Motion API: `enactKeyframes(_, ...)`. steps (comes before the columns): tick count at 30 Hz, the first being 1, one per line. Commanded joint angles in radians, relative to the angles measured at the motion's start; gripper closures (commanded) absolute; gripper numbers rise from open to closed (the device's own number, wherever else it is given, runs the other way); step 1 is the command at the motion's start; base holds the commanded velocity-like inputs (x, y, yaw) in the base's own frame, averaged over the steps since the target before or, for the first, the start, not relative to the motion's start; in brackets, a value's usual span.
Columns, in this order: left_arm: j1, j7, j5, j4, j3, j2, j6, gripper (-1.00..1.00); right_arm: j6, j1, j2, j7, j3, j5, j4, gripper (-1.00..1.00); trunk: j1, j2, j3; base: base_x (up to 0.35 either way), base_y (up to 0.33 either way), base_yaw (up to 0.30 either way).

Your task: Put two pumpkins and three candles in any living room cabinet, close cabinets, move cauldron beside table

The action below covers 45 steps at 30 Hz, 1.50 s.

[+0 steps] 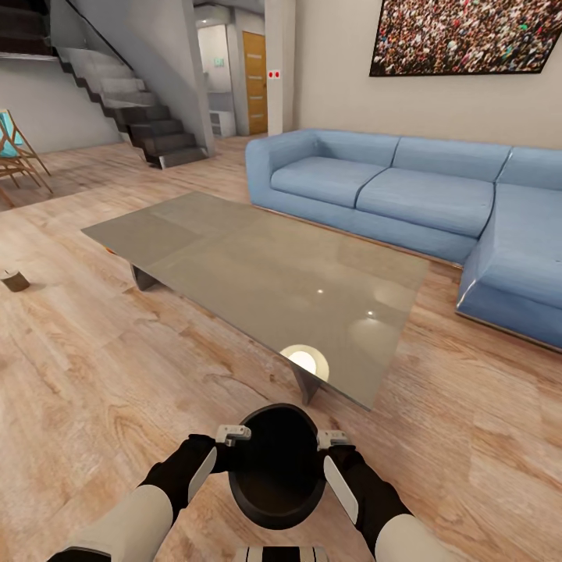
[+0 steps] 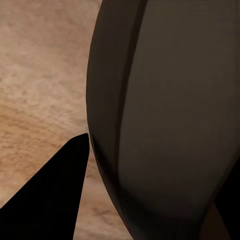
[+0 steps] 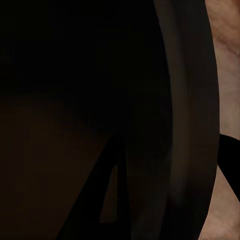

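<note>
Gripping the cauldron (image 1: pixel 277 467) rim, both arms' jaws straddle its wall.

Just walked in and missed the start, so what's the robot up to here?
The robot is holding a matte black round-bellied cauldron between both arms, the left gripper at one side of its rim and the right gripper at the other. It faces a long, low grey glass-topped table on the wooden floor, with a blue sectional sofa beyond. The cauldron sits just short of the table's near corner.
</note>
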Motion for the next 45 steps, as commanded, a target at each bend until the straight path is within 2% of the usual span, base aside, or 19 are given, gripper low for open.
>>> enactKeyframes(1,0.001,-0.031,0.037,-0.002,-0.019,0.002,0.007,1.0,-0.001,-0.002,0.0,-0.008,-0.003,-0.033,-0.02,1.0,0.0,0.0,-0.001,0.0,0.0,0.0)
enactKeyframes(3,0.001,-0.031,0.037,-0.002,-0.019,0.001,0.007,1.0,-0.001,-0.001,0.0,-0.008,-0.003,-0.033,-0.019,1.0,0.001,-0.001,-0.009,0.0,0.0,0.0)
enactKeyframes(17,0.001,-0.031,0.037,-0.002,-0.019,0.001,0.007,1.0,-0.001,-0.001,0.0,-0.008,-0.003,-0.033,-0.02,1.0,0.001,-0.001,-0.009,0.0,0.0,0.0)
enactKeyframes(20,0.001,-0.031,0.037,-0.002,-0.019,0.001,0.007,1.0,-0.001,-0.001,0.0,-0.008,-0.003,-0.033,-0.019,1.0,0.002,-0.002,-0.02,0.0,0.0,0.0)
enactKeyframes(30,0.001,-0.031,0.037,-0.002,-0.019,0.001,0.007,1.0,-0.001,-0.002,0.0,-0.008,-0.003,-0.033,-0.019,1.0,0.002,-0.002,-0.02,0.0,0.0,0.0)
enactKeyframes(31,0.001,-0.031,0.037,-0.002,-0.019,0.001,0.007,-1.0,-0.001,-0.002,0.0,-0.008,-0.003,-0.033,-0.019,-1.0,0.002,-0.002,-0.02,0.0,0.0,0.0)
enactKeyframes(45,0.001,-0.029,0.037,-0.002,-0.018,0.002,0.007,-1.0,-0.001,-0.001,0.0,-0.008,-0.003,-0.033,-0.019,-1.0,0.002,-0.002,-0.02,0.0,0.0,0.0)
